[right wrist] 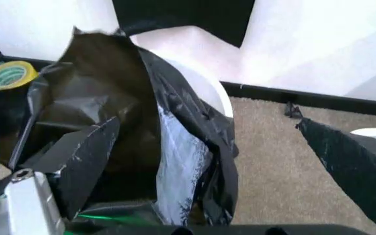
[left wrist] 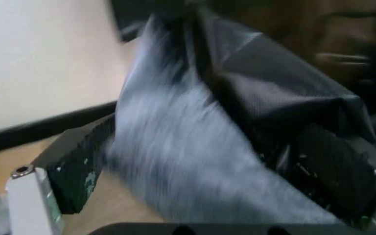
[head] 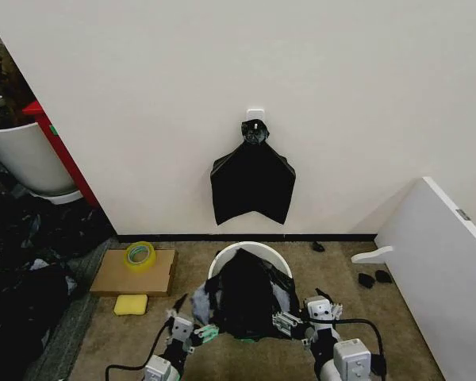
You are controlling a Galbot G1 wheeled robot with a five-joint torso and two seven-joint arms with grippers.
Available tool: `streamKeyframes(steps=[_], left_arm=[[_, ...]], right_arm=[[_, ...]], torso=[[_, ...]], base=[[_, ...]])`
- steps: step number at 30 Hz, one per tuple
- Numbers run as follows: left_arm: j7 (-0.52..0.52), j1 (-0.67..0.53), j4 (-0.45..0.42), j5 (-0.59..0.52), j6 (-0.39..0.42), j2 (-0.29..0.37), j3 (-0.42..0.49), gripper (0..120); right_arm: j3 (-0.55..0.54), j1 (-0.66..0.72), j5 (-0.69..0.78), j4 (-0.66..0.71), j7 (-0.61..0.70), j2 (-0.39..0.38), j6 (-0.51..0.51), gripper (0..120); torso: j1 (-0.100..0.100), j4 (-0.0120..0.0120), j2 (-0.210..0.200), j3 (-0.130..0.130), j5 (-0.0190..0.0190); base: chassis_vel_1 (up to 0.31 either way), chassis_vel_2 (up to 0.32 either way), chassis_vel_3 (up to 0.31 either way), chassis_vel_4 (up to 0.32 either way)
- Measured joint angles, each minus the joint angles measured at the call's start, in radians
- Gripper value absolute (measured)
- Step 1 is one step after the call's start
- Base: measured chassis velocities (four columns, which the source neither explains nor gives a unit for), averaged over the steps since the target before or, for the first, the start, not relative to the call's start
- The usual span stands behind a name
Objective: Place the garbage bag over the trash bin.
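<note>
The bin (head: 258,252) stands on the carpet by the far wall, mostly hidden by the black bag (head: 246,298) draped over its near rim. The left gripper (head: 192,332) and right gripper (head: 292,324) flank it low, jaws open at the bag's edges.

A tape roll (head: 140,255) lies on flat cardboard (head: 135,272) at left, a yellow sponge (head: 131,304) just nearer. A black bag hangs from a wall hook (head: 255,116). A white panel (head: 444,270) leans at right.
</note>
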Motion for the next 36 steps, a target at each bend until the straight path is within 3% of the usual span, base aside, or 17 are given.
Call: streamKeyframes(steps=[9,13,26,31,34,36], left_arm=[[0.151,-0.028,0.104,0.049,-0.146,0.017,-0.03,100],[0.214,-0.03,0.118,0.083,-0.215,0.026,-0.095,100],[0.191,-0.102,0.122,0.091,-0.244,0.055,-0.171,100],[0.315,-0.102,0.155,0.123,-0.323,0.062,-0.21,100],[0.459,-0.131,0.198,0.136,-0.402,0.048,-0.252,100],[0.484,-0.14,0.208,0.137,-0.42,0.045,-0.261,100]], right_arm=[[-0.014,0.015,0.0,-0.043,-0.013,0.028,0.001,100],[-0.015,0.013,-0.001,-0.049,-0.015,0.03,0.001,100],[-0.012,0.004,-0.014,-0.062,-0.023,0.039,-0.001,100],[-0.013,0.007,-0.019,-0.082,-0.032,0.057,-0.001,100],[-0.017,0.015,-0.02,-0.102,-0.04,0.066,-0.001,100],[-0.018,0.017,-0.02,-0.107,-0.041,0.068,-0.001,100]], torso=[[0.0,0.0001,0.0,0.0,0.0],[0.0,0.0,0.0,0.0,-0.0002],[0.0,-0.0001,0.0,0.0,-0.0001],[0.0,0.0001,0.0,0.0,0.0],[0.0,0.0001,0.0,0.0,-0.0001],[0.0,0.0,0.0,0.0,0.0]], base=[[0.0,0.0,0.0,0.0],[0.0,0.0,0.0,0.0],[0.0,0.0,0.0,0.0],[0.0,0.0,0.0,0.0],[0.0,0.0,0.0,0.0],[0.0,0.0,0.0,0.0]])
